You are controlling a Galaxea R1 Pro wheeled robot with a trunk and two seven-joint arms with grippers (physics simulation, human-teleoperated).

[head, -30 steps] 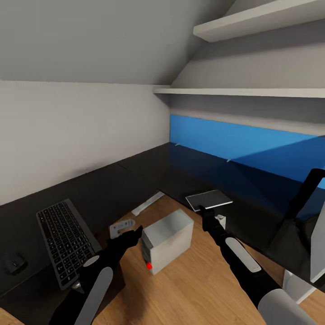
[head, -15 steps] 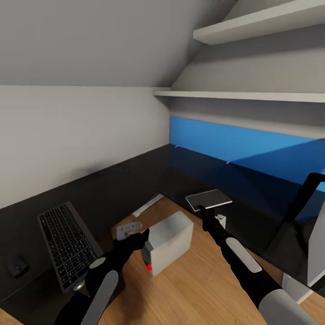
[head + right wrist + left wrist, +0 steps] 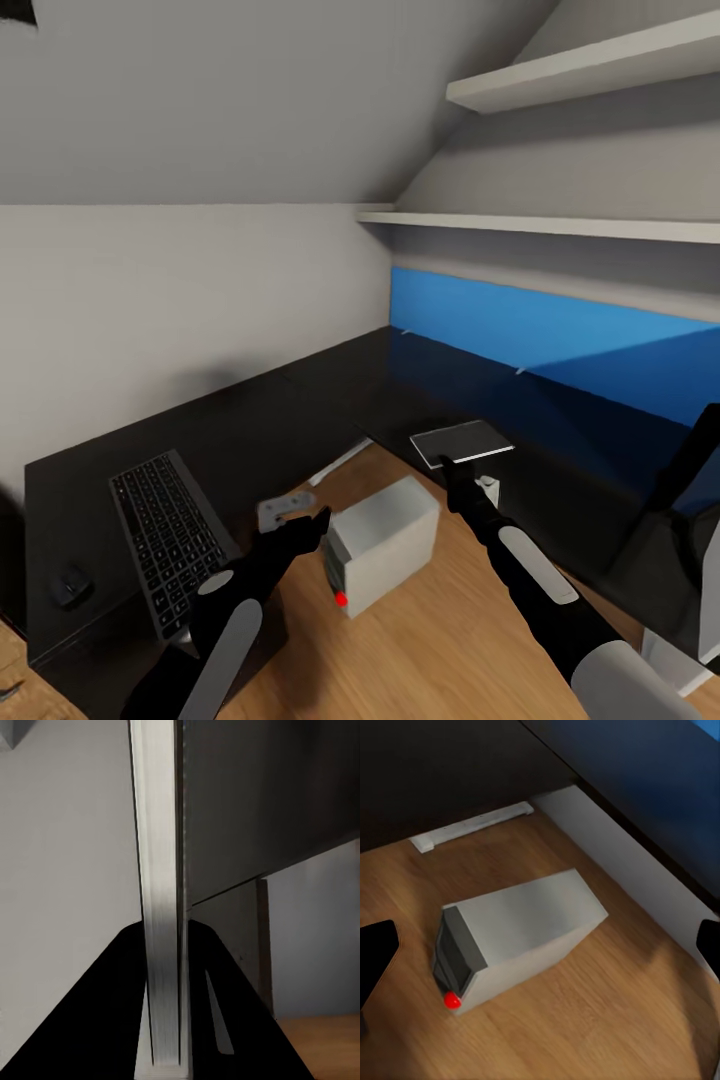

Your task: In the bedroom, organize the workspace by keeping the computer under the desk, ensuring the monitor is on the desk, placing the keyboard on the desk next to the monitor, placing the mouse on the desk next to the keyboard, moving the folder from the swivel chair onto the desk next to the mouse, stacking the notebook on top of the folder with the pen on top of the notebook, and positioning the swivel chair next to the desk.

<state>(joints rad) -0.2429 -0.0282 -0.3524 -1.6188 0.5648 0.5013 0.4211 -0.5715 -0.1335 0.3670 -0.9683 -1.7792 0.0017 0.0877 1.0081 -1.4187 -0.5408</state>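
overhead, one keyboard [image 3: 170, 540], one computer [image 3: 385, 543], right pincer [image 3: 452, 470] clamping one notebook [image 3: 460, 441], left pincer [image 3: 315, 522] spread, empty

Desk [image 3: 300, 420] top: glossy black, smooth, picks up a blue reflection from the matt blue back panel [image 3: 560, 340]. Floor [image 3: 440, 640]: warm wood laminate, fine grain, low sheen. Computer [image 3: 385, 543]: light grey matt case, looks like painted metal or plastic, darker grey front. Keyboard [image 3: 172, 538]: dark matt plastic keys, grey frame. Notebook [image 3: 461, 442] in my right gripper [image 3: 452, 470]: smooth cover with a slight sheen, pale paper edge [image 3: 161, 907] showing fine page lines. My arms: matt black shells with light grey smooth plastic panels. Walls and shelves [image 3: 560, 222]: flat matt paint.
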